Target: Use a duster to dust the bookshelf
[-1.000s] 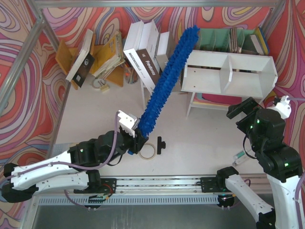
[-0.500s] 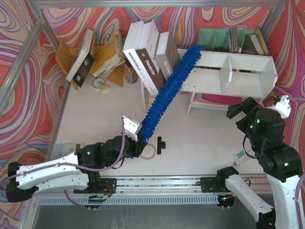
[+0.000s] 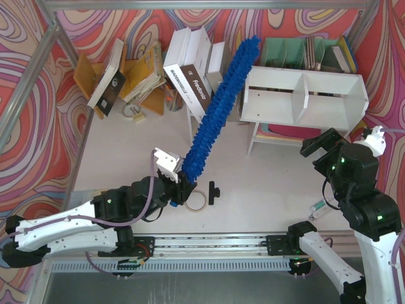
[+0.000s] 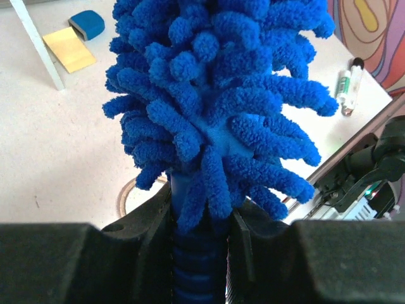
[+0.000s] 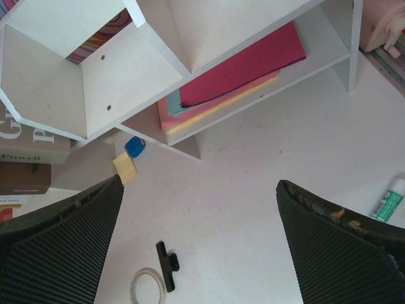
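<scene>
left gripper (image 3: 180, 189) clamped on duster (image 3: 220, 109), head slanting across upright books (image 3: 190, 69) beside bookshelf (image 3: 335, 82), tape ring (image 3: 197, 201) near, right gripper (image 5: 199, 183) agape

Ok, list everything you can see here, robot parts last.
bookshelf: one, white, back right
duster: one, blue, slanting from left claw toward bookshelf's left end
file organizer: one, teal, behind bookshelf
book rack: one, yellow-orange, back left
books: several, mixed colours, back centre
papers: few, pink and yellow, bookshelf's low board
tape roll: one, pale, beside left claw
clip: one, black, right of tape roll
tube: one, green-white, near right arm
sticky pad: one, yellow, by bookshelf leg
small block: one, blue, beside sticky pad
left claw: one, black, shut on duster handle
right claw: one, black, open, before bookshelf
</scene>
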Action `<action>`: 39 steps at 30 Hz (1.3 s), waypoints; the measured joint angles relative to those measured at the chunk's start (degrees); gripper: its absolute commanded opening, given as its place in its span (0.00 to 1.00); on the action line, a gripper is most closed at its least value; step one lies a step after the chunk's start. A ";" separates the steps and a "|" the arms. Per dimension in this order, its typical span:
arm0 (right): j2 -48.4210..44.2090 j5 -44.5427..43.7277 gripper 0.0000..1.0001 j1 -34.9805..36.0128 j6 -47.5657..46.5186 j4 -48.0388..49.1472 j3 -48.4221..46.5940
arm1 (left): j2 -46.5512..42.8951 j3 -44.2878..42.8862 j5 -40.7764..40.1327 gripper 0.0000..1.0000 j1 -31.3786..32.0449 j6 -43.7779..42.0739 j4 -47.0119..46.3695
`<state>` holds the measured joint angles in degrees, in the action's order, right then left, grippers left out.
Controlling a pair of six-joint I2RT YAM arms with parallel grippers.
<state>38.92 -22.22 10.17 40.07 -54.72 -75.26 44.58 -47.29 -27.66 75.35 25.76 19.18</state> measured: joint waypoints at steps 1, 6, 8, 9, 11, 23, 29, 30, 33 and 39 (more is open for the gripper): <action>0.00 0.00 0.94 0.00 0.00 0.00 0.00 | 0.00 -0.57 -0.22 0.00 0.00 0.00 -0.07; 0.02 0.07 0.94 0.00 0.00 0.04 0.00 | 2.23 -1.79 -0.26 0.00 0.00 0.44 -0.44; 0.02 0.07 0.95 0.00 0.00 0.02 0.00 | 3.91 -1.79 -0.22 0.00 0.00 0.90 -0.74; 0.02 0.07 0.95 0.00 0.00 0.02 0.00 | 4.68 -1.75 -0.20 0.00 0.07 1.11 -0.85; 0.02 0.07 0.94 0.00 -0.04 0.02 0.00 | 5.62 -1.16 -0.20 0.00 0.20 1.66 -1.70; 0.00 0.04 0.95 0.00 -0.20 0.02 -0.02 | 7.19 2.12 -0.07 0.00 0.63 2.32 -4.59; 0.00 0.07 0.95 0.00 -0.20 0.02 -0.02 | 4.46 -1.53 -0.74 0.00 1.38 2.14 -2.58; 0.00 0.04 0.94 0.00 -0.20 0.02 -0.02 | 4.13 -2.49 -0.92 0.00 1.38 2.12 -2.58; -0.04 0.04 0.94 0.00 -0.20 0.02 -0.02 | 4.42 -5.46 -1.11 0.00 1.42 2.25 -2.64; -0.24 0.02 0.95 0.00 -0.20 0.02 -0.07 | 11.69 -9.88 -2.58 0.00 3.08 4.07 -3.80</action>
<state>38.68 -22.20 10.17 39.88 -54.70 -75.33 56.27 -57.17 -30.24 78.43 29.82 15.38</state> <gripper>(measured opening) 0.945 0.346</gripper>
